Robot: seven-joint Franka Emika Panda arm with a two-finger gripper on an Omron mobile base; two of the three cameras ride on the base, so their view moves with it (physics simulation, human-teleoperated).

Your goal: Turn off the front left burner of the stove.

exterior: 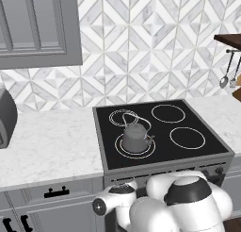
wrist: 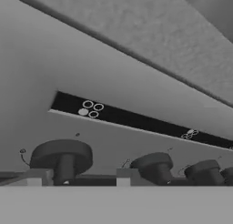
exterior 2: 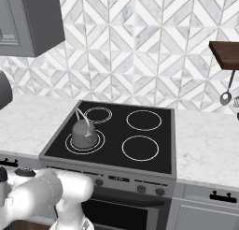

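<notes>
Right up against the lens in the hand view, a row of dark round knobs lines the bottom of the frame: the nearest knob (wrist: 61, 158) at lower left, a second knob (wrist: 152, 166) right of centre, a third knob (wrist: 205, 172) at lower right. Above them runs the black display strip (wrist: 136, 120), slanting from mid-left down to the right edge, with small white ring symbols on it. The gripper's two finger tips (wrist: 36, 176) show as pale blocks low in the frame, one just left of the nearest knob and one (wrist: 124, 176) between it and the second; they straddle that first knob, but I can't tell if they're touching it or how wide they stand.

Over to the left base view: the white arm (exterior: 179, 205) bulks across the bottom right, reaching down in front of the stove (exterior: 160, 172). On the black glass cooktop, the front left burner (exterior: 118, 151) sits at centre frame, its white ring showing around the grey kettle (exterior: 135, 137) standing on it. Just behind is the double ring (exterior: 123, 117), and two plain rings lie to the right.

In the right base view the same kettle (exterior 2: 84, 133) sits on the front left burner (exterior 2: 85, 149) at mid-left, marble counter (exterior 2: 28, 121) beside the stove (exterior 2: 112, 131), and more knobs (exterior 2: 141, 189) run along the front panel at lower centre.
</notes>
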